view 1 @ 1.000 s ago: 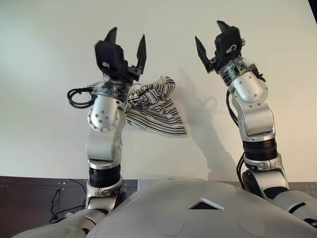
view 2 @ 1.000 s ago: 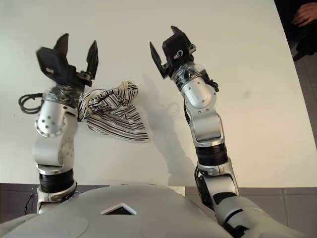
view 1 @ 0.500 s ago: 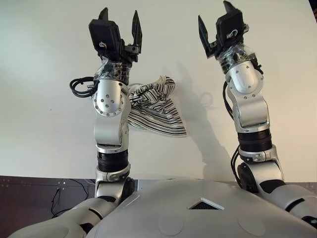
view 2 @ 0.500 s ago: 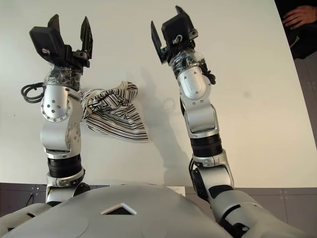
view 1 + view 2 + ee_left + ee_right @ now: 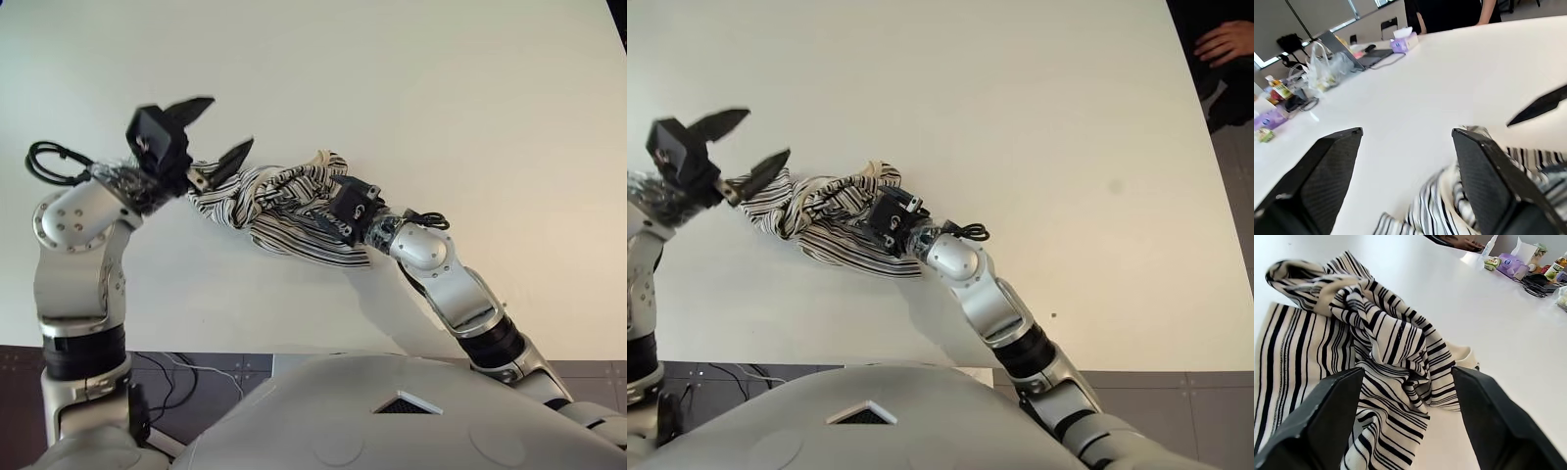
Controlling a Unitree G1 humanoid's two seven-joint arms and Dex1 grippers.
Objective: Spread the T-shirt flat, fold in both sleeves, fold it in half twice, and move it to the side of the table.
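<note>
The T-shirt (image 5: 284,211) has black and white stripes. It lies in a crumpled heap on the white bench (image 5: 441,98). In the left eye view the heap is a little left of the middle of the frame, and it is nearer the bottom edge of the bench than the top edge. It is not spread flat, and folds of cloth are piled on top of each other.

The left claw (image 5: 214,132) is at the left of the frame, just beside the left end of the heap. Its two fingers are wide apart and hold nothing. The lower finger (image 5: 769,162) points at the shirt's edge, but I cannot tell if it touches the cloth.

The right arm comes in low from the bottom right of the frame. The right claw (image 5: 1406,374) is down at the right side of the heap. Its fingers are apart too, with striped cloth lying between them. They are not squeezed on the cloth.

In the left wrist view, a laptop (image 5: 1347,49) and a tissue box (image 5: 1403,41) sit far off at the other end of the bench.
</note>
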